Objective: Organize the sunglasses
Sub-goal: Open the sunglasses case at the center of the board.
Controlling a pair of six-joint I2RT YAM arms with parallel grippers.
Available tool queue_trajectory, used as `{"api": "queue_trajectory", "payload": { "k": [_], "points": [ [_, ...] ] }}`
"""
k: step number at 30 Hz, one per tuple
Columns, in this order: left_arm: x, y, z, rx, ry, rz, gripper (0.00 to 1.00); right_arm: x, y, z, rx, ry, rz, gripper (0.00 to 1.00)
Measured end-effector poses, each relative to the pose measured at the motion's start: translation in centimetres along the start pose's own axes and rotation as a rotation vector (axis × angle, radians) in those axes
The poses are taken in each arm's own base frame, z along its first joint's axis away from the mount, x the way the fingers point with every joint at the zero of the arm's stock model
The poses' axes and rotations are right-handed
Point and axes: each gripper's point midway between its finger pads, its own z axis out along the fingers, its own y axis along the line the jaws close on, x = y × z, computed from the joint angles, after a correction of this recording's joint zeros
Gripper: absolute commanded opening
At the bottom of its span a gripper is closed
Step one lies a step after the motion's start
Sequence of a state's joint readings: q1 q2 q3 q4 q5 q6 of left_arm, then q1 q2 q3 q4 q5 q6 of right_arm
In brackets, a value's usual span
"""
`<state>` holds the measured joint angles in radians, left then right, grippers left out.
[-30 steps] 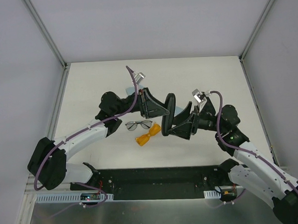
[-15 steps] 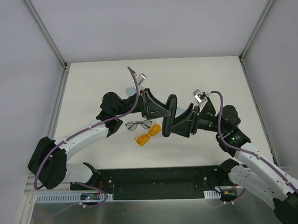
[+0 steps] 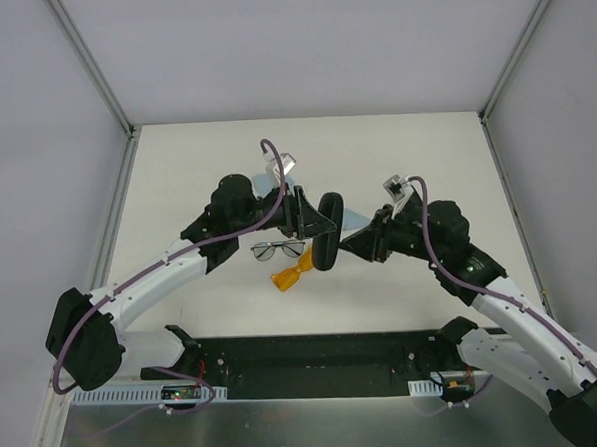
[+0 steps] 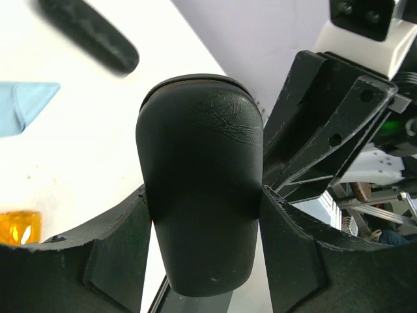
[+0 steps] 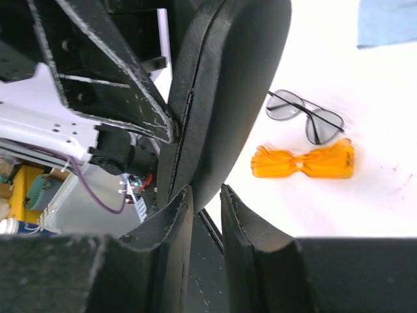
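With the left gripper point(image 4: 202, 225) clamped round the case point(image 3: 327, 244) in mid-air and the right gripper point(image 5: 203, 210) empty just beside it, opening it seems the step in hand, which next calls for prising the lid up, while the wire pair point(image 3: 278, 250) and orange pair point(image 3: 291, 277) lie on the table point(image 3: 176, 170) just left of it.
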<state>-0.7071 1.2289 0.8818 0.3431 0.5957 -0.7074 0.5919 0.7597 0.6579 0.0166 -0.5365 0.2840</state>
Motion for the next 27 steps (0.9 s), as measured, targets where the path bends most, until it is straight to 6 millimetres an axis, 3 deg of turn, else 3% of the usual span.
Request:
{"api": "queue_trajectory", "payload": {
  "k": [3,5,7,12,18,20,24,27],
  "points": [
    [0.6,1.2,0.2,-0.049,0.023,-0.010,0.31,0.9,-1.4,0.5,0.057,0.036,0.017,0.75],
    [0.9,1.6,0.3,-0.058,0.033,-0.019,0.31,1.3,-1.9,0.7,0.074,0.049,0.021,0.90],
    [0.8,1.5,0.3,-0.052,0.032,-0.017,0.31,1.4,-1.9,0.6,0.067,0.045,0.018,0.97],
    [0.4,-0.5,0.0,0.032,0.024,0.003,0.31,1.1,-0.2,-0.1,-0.016,0.004,-0.008,1.00],
    [-0.6,-5.3,-1.3,0.235,-0.010,0.007,0.31,-0.3,3.8,-0.5,-0.213,-0.044,-0.015,0.99],
    [-0.9,-6.7,-1.6,0.298,-0.017,0.002,0.31,-0.8,4.9,-0.7,-0.264,-0.056,-0.016,0.96],
    [-1.1,-8.6,-2.3,0.379,-0.018,-0.009,0.31,-1.7,6.7,-1.0,-0.350,-0.071,-0.013,0.79],
    [-0.9,-9.4,-2.7,0.411,-0.012,-0.010,0.31,-2.3,7.9,-1.4,-0.408,-0.082,-0.003,0.79]
  ]
}}
